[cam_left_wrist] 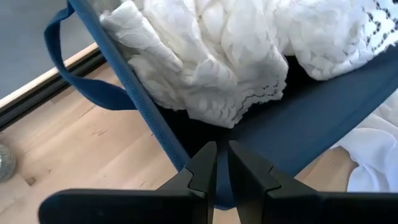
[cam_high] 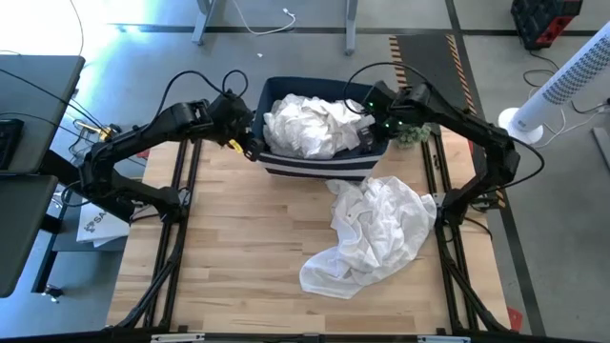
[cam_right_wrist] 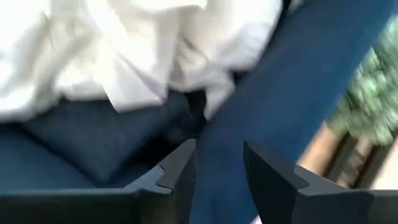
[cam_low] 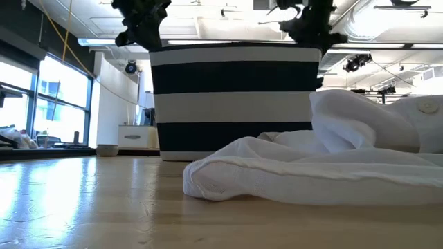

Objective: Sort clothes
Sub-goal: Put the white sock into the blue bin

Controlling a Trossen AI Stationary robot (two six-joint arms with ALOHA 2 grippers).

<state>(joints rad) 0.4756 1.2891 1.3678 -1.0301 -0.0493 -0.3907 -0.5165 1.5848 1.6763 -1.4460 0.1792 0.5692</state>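
A navy fabric bin with white stripes (cam_high: 319, 170) (cam_low: 235, 97) stands at the table's far middle. Crumpled white clothes (cam_high: 310, 124) (cam_left_wrist: 205, 56) fill it. One large white garment (cam_high: 376, 233) (cam_low: 311, 173) lies spread on the table in front of the bin, toward the right. My left gripper (cam_high: 250, 145) (cam_left_wrist: 222, 165) is at the bin's left rim, shut on it. My right gripper (cam_high: 374, 122) (cam_right_wrist: 219, 168) is at the bin's right rim, open, one finger on either side of the rim (cam_right_wrist: 230, 130). My left gripper pinches the bin's left rim (cam_left_wrist: 180, 152), near its front corner, with one finger outside the wall and one inside. The fingers slant down from the table's left. The bin stands on the table. My right gripper: I cannot tell whether its fingers touch the rim.
The bin's blue loop handle (cam_left_wrist: 62, 68) hangs on its left outer side. A small green thing (cam_high: 412, 135) (cam_right_wrist: 367, 106) lies just right of the bin. Bare wood shows on the table's near left (cam_high: 238, 248). A white fan (cam_high: 562, 86) stands off the table at the right.
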